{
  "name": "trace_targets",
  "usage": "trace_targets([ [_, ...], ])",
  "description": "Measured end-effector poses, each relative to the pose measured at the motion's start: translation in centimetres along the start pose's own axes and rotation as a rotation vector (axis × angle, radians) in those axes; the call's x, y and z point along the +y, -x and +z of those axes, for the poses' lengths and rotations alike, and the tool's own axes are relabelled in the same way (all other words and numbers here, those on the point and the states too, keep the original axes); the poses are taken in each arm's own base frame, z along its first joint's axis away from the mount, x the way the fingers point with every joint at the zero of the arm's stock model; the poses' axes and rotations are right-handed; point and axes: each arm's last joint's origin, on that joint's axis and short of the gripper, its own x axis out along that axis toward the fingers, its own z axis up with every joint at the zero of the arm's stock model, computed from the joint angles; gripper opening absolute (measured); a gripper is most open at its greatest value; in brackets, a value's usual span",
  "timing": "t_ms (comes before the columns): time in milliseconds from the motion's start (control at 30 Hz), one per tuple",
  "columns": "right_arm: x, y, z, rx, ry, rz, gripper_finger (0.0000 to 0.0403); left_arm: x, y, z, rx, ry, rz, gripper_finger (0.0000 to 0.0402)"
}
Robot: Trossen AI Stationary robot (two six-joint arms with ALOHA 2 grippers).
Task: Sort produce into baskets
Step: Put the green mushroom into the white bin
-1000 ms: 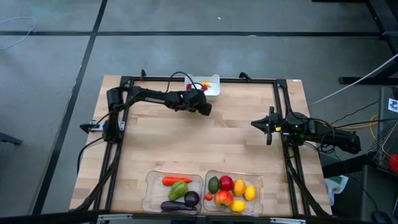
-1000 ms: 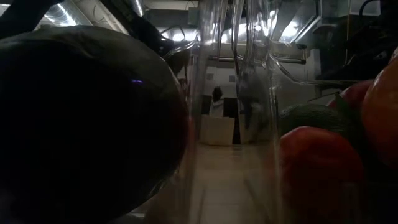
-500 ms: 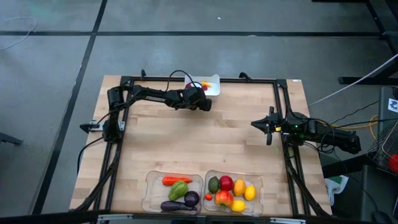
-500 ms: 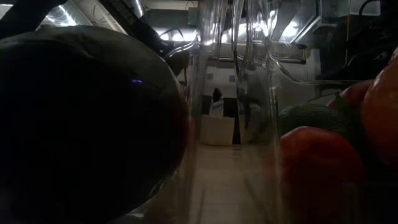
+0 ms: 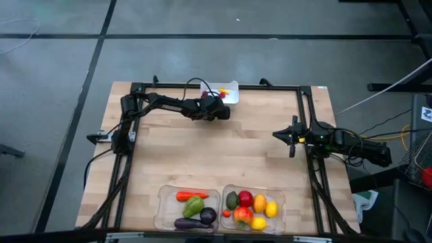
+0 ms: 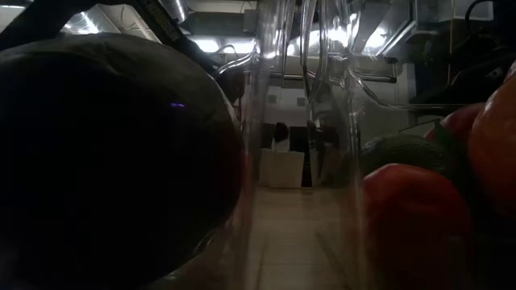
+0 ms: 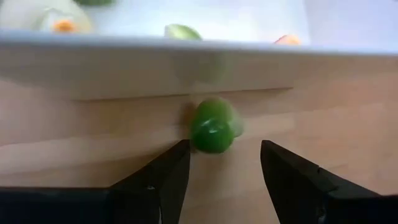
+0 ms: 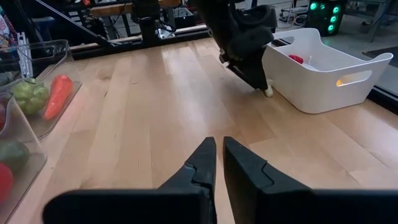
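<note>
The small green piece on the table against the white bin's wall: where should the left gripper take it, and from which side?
Across its round middle, coming from the open table side. The small green piece lies on the wood right by the white bin, so that wall blocks the far side. The left gripper already faces it, open, one finger to either flank; it probably needs only to ease forward and close.

A small green round piece point(image 7: 213, 126) lies on the wooden surface point(image 5: 216, 152) against the white bin point(image 5: 228, 92). Two clear trays point(image 5: 163, 206) near the front edge hold carrot, eggplant, peppers, apple and lemons.
</note>
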Motion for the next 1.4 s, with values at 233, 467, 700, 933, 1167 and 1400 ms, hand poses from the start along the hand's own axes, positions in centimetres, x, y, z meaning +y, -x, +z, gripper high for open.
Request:
trace_targets([
  [233,0.0,0.0,0.0,0.001,0.000,0.000,0.0033,0.1,-0.1,0.4,-0.012,0.041,-0.003,0.0192],
  [467,0.0,0.0,0.0,0.000,0.000,0.000,0.0033,0.3,-0.2,0.9,-0.042,0.118,0.009,0.0192],
  [700,0.0,0.0,0.0,0.001,0.000,0.000,0.0033,0.5,-0.3,1.1,-0.045,0.125,0.019,0.0191],
  [933,0.0,0.0,0.0,0.000,0.000,0.000,0.0033,0.7,-0.9,0.8,-0.042,0.119,0.029,0.0163],
  [1167,0.0,0.0,0.0,0.003,0.000,0.000,0.0033,0.7,-1.1,0.7,-0.026,0.090,0.028,0.0118],
  [1400,0.0,0.0,-0.3,0.031,0.000,-0.003,0.0033,0.5,-0.9,0.7,-0.016,0.013,0.019,0.0101],
])
